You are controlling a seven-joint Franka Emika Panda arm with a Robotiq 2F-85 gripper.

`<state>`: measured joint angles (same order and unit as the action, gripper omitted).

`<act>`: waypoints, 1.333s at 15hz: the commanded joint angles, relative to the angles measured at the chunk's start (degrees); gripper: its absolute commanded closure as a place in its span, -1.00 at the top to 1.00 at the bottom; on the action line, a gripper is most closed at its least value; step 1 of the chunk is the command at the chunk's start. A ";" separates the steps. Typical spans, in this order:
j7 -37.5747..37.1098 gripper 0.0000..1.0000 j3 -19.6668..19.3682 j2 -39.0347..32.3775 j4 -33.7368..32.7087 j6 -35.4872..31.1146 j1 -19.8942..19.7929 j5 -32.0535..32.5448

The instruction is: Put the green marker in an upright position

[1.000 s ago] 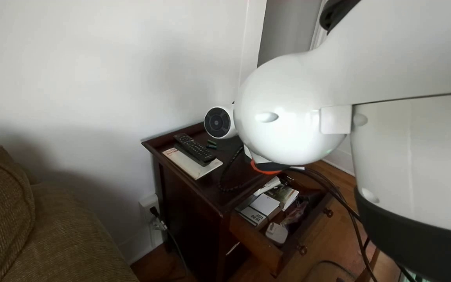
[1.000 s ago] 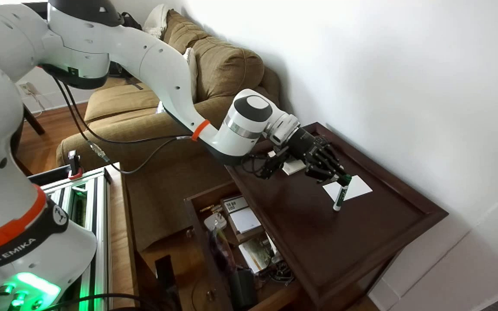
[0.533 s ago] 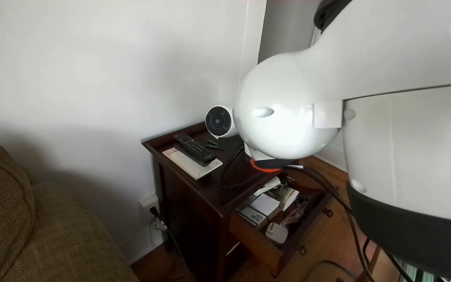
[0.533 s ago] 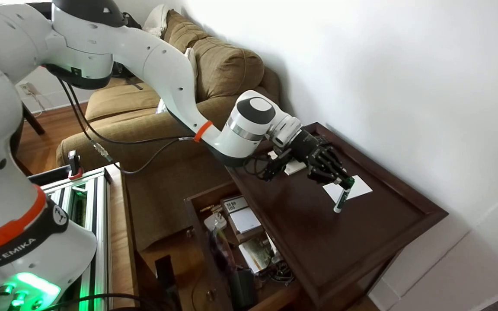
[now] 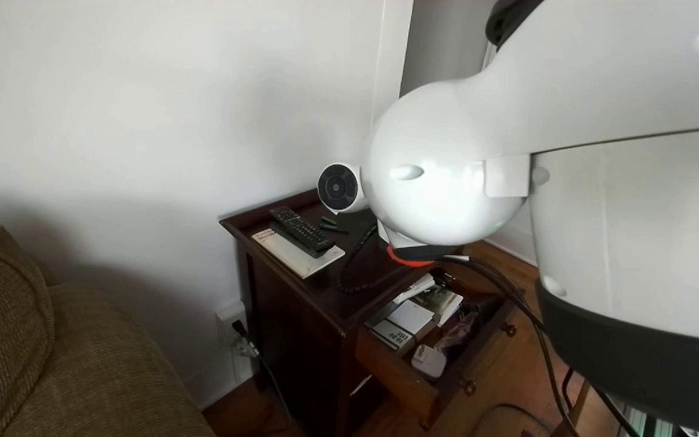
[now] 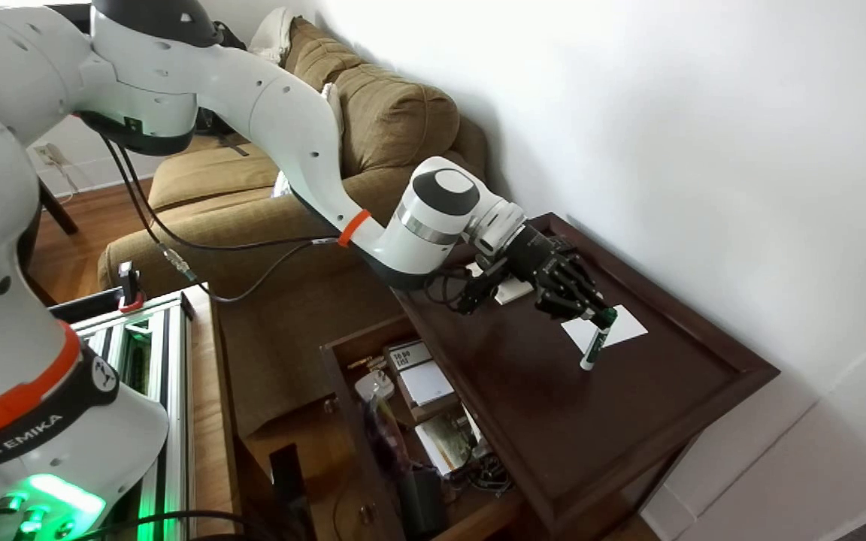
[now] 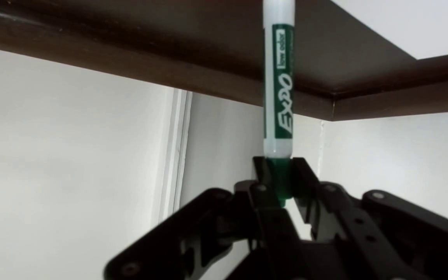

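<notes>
Pinching green Expo marker (image 7: 279, 89), white end down; not yet stood free

Change: within the last 1 s the marker shifted slightly in an exterior view and leans a touch more; against 0.5 s ago, no visible difference. Reading: probably a pause to align before letting go, so the task looks near its end but unfinished.

Gripper (image 7: 279, 177): jaws clamped on the green cap (image 7: 281, 175). In an exterior view the marker overlaps the white paper sheet (image 6: 623, 327), its white end showing just past a corner. Contact with the nightstand top (image 6: 643, 421): cannot tell.

Pose: Panda arm (image 6: 286, 113) reaching out, wrist bent, gripper slanting downward. Letting go while tilted would likely topple the marker.
</notes>
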<state>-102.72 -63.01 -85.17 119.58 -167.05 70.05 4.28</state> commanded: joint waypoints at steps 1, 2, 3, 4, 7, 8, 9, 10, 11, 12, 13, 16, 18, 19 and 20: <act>-1.32 -0.09 0.76 0.00 -1.05 1.54 -0.39 0.46; -1.32 0.05 0.82 0.00 -1.08 1.53 -0.39 0.49; -1.39 0.17 0.85 0.00 -1.11 1.55 -0.37 0.58; -1.37 0.23 0.89 0.00 -1.15 1.54 -0.36 0.55; -1.25 0.57 0.94 0.00 -1.20 1.52 -0.34 0.56; -1.10 0.72 0.96 0.00 -1.20 1.43 -0.35 0.46; -0.86 0.85 0.94 0.00 -1.16 1.32 -0.37 0.14; -0.36 0.98 0.87 0.07 -1.08 1.03 -0.44 -0.37; 1.70 1.00 0.81 0.00 -0.87 0.61 -0.29 -2.62; 2.20 1.00 0.73 0.00 -0.86 0.61 -0.38 -3.16; 2.82 1.00 0.69 0.36 -0.74 0.46 -0.57 -3.64; 4.81 0.99 0.06 1.54 -0.13 0.12 -0.76 -4.76; 7.21 1.00 -0.63 3.14 0.43 -0.56 -1.24 -4.95; 8.33 1.00 -0.94 3.90 0.58 -0.77 -1.51 -5.09; 9.51 1.00 -1.46 4.66 0.78 -0.92 -1.64 -5.15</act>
<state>-97.63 -63.89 -83.91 119.33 -167.05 69.41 0.14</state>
